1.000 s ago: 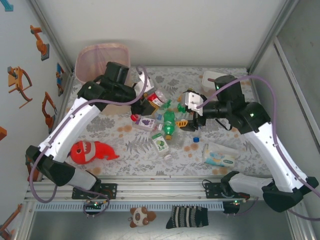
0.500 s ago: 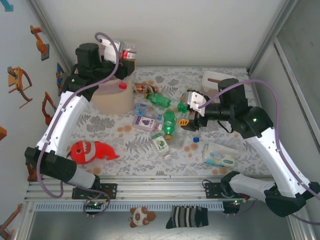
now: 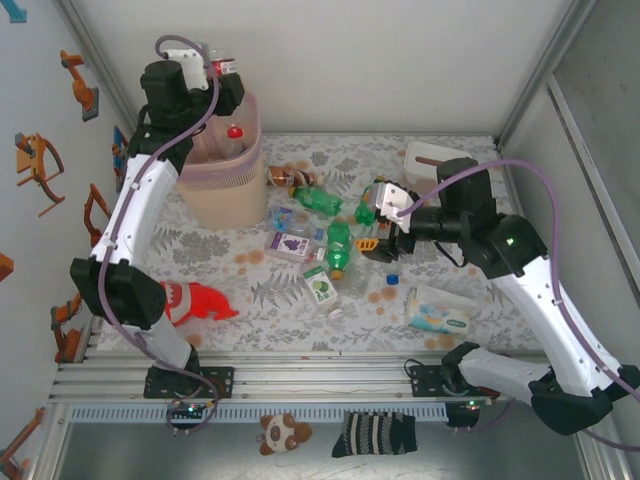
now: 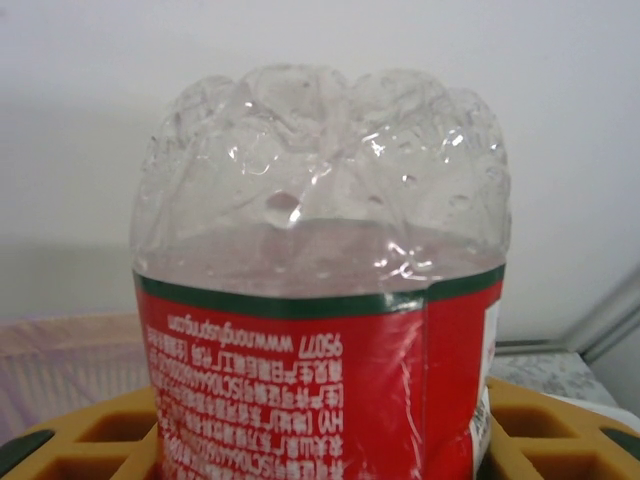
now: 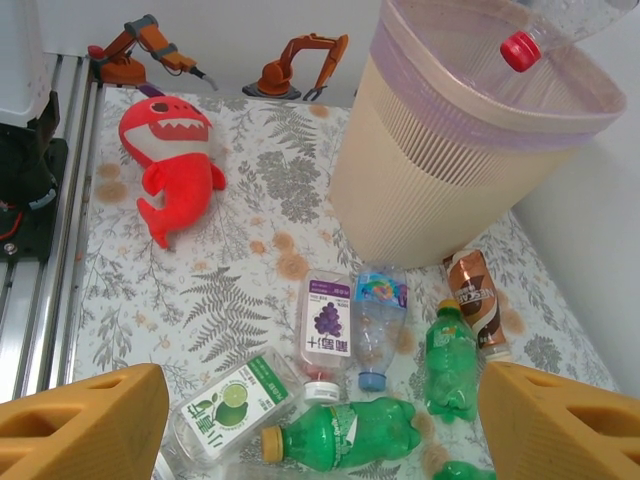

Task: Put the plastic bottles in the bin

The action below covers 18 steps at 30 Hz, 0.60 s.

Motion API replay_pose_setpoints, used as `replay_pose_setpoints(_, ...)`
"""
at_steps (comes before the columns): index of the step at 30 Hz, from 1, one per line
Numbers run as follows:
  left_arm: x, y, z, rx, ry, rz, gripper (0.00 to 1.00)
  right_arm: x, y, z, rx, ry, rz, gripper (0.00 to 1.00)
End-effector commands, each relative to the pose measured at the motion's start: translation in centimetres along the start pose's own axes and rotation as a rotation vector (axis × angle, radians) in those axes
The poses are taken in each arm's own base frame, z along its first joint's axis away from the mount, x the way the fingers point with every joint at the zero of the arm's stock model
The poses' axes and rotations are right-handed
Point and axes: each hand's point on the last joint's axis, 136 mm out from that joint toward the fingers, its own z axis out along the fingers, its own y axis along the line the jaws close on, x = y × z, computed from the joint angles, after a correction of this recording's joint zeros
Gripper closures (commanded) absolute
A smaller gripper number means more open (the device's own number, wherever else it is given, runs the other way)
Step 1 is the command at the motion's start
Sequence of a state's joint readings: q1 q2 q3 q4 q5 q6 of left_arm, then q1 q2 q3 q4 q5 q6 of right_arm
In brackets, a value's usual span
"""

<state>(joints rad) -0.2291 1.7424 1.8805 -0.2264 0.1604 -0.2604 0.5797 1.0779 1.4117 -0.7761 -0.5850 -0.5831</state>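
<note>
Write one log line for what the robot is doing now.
left gripper: shut on red-label bottle, over bin | right gripper: open, above green bottle

The bin stands upright: pale pink-beige, tapered, with a slotted band under its rim. A clear red-labelled bottle hangs base-up over the bin's mouth, its red cap pointing into the opening. Near the bin's foot a brown-labelled bottle, a green bottle, a blue-labelled clear bottle and a grape-labelled bottle lie on their sides.

White arm links, black joints, purple cables, orange-yellow fingers
</note>
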Motion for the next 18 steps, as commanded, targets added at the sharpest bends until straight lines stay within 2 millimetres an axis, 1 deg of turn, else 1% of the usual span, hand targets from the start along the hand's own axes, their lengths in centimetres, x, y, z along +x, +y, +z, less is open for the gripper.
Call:
replay_pose_setpoints(1, -0.9, 1.5, 1.2, -0.058, -0.018, -0.03, 0.49, -0.5, 0.3, -0.3, 0.006, -0.027, 0.007, 0.2)
replay_pose_setpoints(3, 0.4, 2.5, 2.2, -0.083, 0.017, -0.035, 0.49, -0.4, 0.4, -0.4, 0.006, -0.028, 0.012, 0.21)
replay_pose_setpoints(5, 2.1, 3.6, 3.2, -0.113, 0.06, -0.042, 0.49, -0.3, 0.6, -0.5, 0.009, -0.027, 0.016, 0.21)
replay_pose_setpoints(9, 6.2, 5.9, 4.4, -0.191, 0.15, -0.063, 0.51, 0.0, 0.7, -0.7, 0.014, -0.023, 0.026, 0.21)
replay_pose_setpoints(14, 10.6, 8.2, 4.5, -0.291, 0.262, -0.103, 0.52, 0.4, 0.9, -0.6, 0.01, -0.013, 0.035, 0.21)
replay_pose_setpoints(16, 12.7, 8.8, 4.3, -0.313, 0.327, -0.113, 0.52, 0.5, 0.9, -0.5, 0.008, -0.011, 0.036, 0.21)
replay_pose_setpoints(18, 14.5, 8.9, 4.3, -0.309, 0.393, -0.113, 0.52, 0.5, 0.9, -0.4, 0.008, -0.011, 0.04, 0.21)
